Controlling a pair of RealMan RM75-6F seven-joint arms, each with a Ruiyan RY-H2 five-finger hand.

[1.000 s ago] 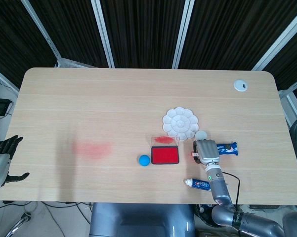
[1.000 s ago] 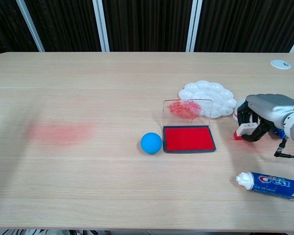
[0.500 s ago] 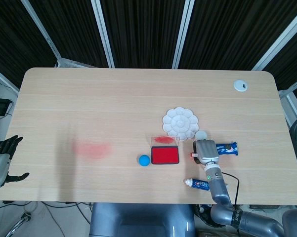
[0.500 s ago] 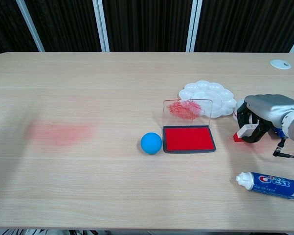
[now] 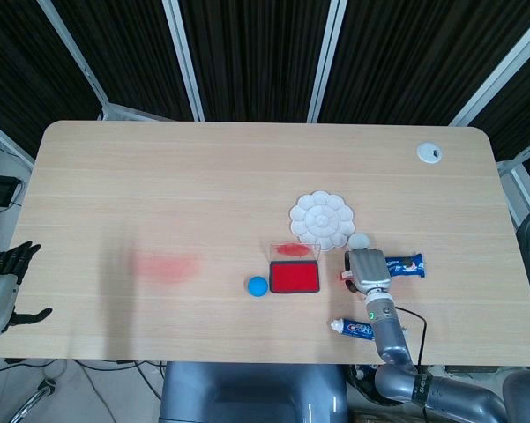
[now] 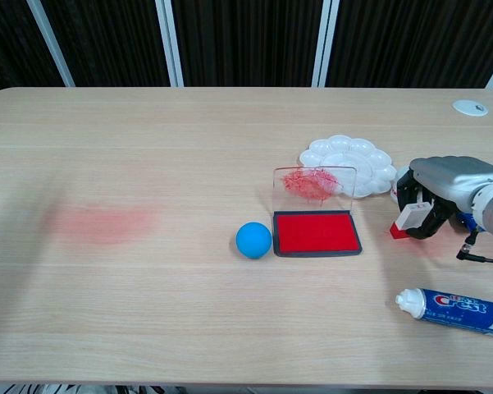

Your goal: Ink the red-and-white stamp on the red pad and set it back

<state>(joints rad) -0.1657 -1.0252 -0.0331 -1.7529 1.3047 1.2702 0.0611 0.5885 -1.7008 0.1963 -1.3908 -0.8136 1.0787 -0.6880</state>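
Dark slatted panels stand behind a pale wooden table point(image 6: 148, 312), which carries a faint red smear point(image 6: 102, 223) toward its left side. Off the left edge in the head view, the left hand point(image 5: 2, 286) hangs with its fingers spread, grasping nothing. Moving right there is one blue ball point(image 6: 253, 240), then just beside it one red ink pad point(image 6: 317, 233) with its clear lid point(image 6: 315, 181) standing open and smudged red. Behind that sits one white flower-shaped palette point(image 6: 349, 158). Right of the pad, the right hand point(image 6: 440, 197) is curled around the one red-and-white stamp point(image 6: 408, 220). Compared with half a second ago, the stamp has tipped slightly: its red base still rests on the wood, and it leans toward the pad. That suggests the stamp has not been lifted from the table; inking has not yet begun. Nearer the front edge lies one toothpaste tube point(image 6: 455, 311), and the head view shows one blue wrapped packet point(image 5: 406, 265) past the hand. One white round fitting point(image 6: 470, 107) sits in the far right corner.
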